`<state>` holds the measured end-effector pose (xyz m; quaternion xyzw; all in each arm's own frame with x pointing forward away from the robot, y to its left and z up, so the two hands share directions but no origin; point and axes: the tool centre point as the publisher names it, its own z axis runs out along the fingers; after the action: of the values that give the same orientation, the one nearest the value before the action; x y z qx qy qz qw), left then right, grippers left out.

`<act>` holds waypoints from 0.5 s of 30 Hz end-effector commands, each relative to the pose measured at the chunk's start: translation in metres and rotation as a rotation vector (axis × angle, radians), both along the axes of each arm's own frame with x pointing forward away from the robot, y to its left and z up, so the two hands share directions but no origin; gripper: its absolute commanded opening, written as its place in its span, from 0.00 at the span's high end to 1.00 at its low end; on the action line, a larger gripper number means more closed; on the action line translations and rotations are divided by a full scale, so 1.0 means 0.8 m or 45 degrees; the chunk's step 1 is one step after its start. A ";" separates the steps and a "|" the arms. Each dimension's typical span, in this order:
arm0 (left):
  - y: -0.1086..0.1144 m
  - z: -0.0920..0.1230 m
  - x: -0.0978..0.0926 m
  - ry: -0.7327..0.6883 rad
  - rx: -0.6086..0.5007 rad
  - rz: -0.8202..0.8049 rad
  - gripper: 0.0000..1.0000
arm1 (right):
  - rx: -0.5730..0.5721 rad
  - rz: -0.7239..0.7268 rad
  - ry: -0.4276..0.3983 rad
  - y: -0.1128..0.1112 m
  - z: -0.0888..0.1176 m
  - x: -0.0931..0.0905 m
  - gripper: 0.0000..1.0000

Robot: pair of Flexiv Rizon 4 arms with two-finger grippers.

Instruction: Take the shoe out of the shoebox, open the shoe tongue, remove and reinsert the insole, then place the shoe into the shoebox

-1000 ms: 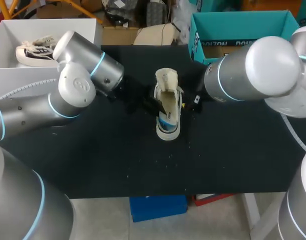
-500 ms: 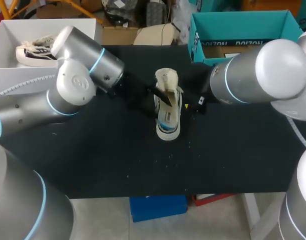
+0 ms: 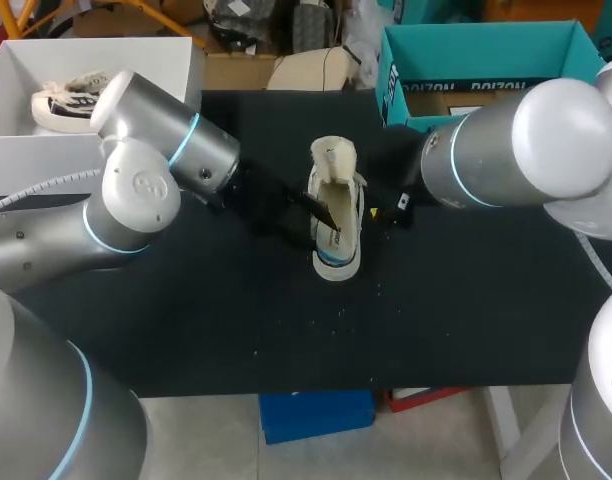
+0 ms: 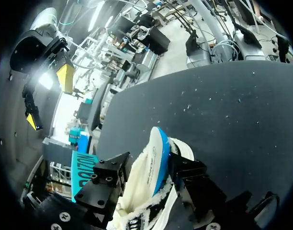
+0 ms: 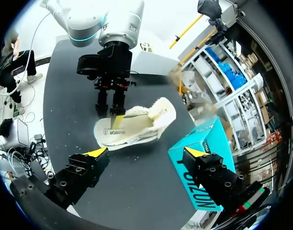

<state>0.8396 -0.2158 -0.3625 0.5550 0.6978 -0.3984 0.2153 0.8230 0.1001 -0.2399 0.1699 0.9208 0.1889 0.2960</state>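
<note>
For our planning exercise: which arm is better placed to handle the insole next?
Left: the left pincer grips the insole at the shoe; the right pincer hangs open, apart from it.

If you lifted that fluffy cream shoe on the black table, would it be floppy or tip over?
Probably floppy on top: the fluffy cream shoe has a soft-looking upper that splays wide open. Tipping seems unlikely: it sits flat on its wide sole on the black table.

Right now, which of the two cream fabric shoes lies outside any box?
The cream fabric shoe on the black table, with my left claw at its side wall. The other cream shoe lies inside the white cardboard box.
</note>
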 end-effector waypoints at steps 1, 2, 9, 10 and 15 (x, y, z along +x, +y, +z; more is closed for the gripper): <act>0.004 0.000 -0.007 -0.009 0.005 0.013 0.70 | 0.001 0.000 0.002 0.001 -0.001 0.001 0.00; 0.006 0.001 -0.007 -0.012 0.011 0.014 0.72 | 0.001 0.000 0.002 0.001 -0.001 0.001 0.00; 0.019 0.002 -0.004 -0.024 0.037 0.023 1.00 | 0.001 0.000 0.002 0.001 -0.001 0.001 0.00; 0.019 0.001 -0.003 -0.024 0.038 0.024 1.00 | 0.001 0.000 0.002 0.001 -0.001 0.001 0.00; 0.012 -0.002 0.010 -0.028 0.039 0.028 1.00 | 0.001 0.000 0.002 0.001 -0.001 0.001 0.00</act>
<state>0.8427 -0.2009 -0.3622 0.5536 0.7072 -0.3807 0.2199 0.8230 0.1005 -0.2399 0.1702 0.9207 0.1885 0.2963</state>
